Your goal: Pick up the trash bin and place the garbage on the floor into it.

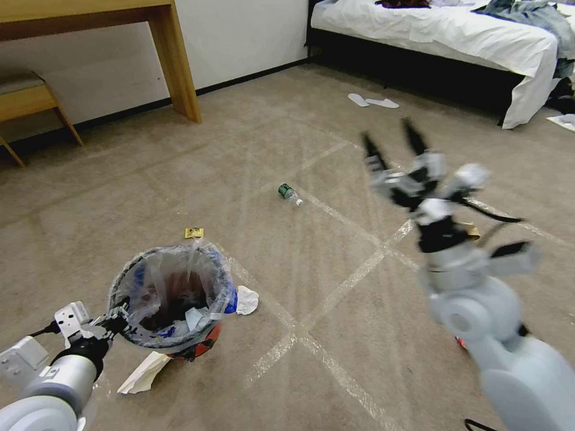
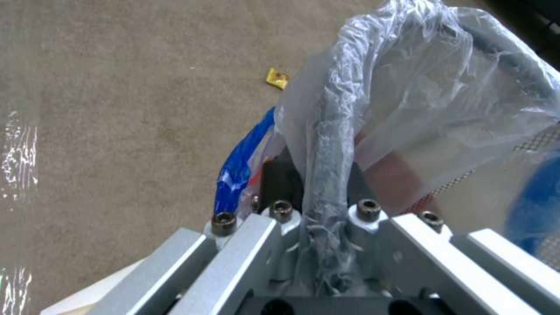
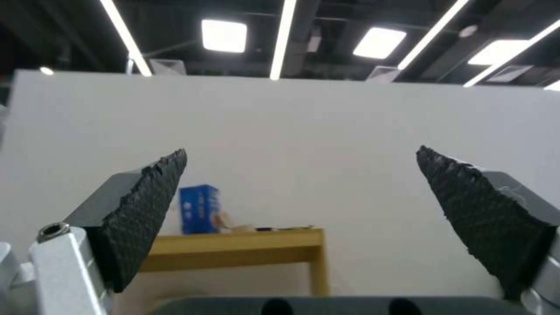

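1. Beige-brown short-pile carpet floor (image 1: 179, 173), matte and flat, crossed by shiny clear tape lines (image 1: 335, 287) forming a grid.
2. Right arm raised well above the carpet; right gripper (image 1: 392, 143) released, its 2 black, pointed, rough-textured pads spread wide and holding nothing, aimed toward the far wall in the right wrist view.
3. Trash bin (image 1: 171, 296): small, round, red-orange, lined with a crinkled clear plastic bag, blue patch at the rim; sits low at near left, just beside the litter. Cannot tell whether resting on the carpet or just lifted.
4. Left gripper (image 1: 111, 323) clenched on the bin's near rim; in the left wrist view the grey rim with bunched bag (image 2: 335, 166) runs between the 2 metal fingers.
5. For doing this step well, likely: keep the bin upright and the pinch firm, since thin film over a narrow rim may slip; bring the bin mouth close to each item before dropping.
6. Folded white paper (image 1: 144, 371), flat, partly under the bin's base.
7. Crumpled white tissue (image 1: 247, 299), soft and lumpy, touching the bin's side.
8. Small clear plastic bottle (image 1: 289, 194) with green label, smooth, cylindrical, lying on its side, well apart from the bin.
9. Small yellow wrapper (image 1: 193, 232), flat, just beyond the bin.
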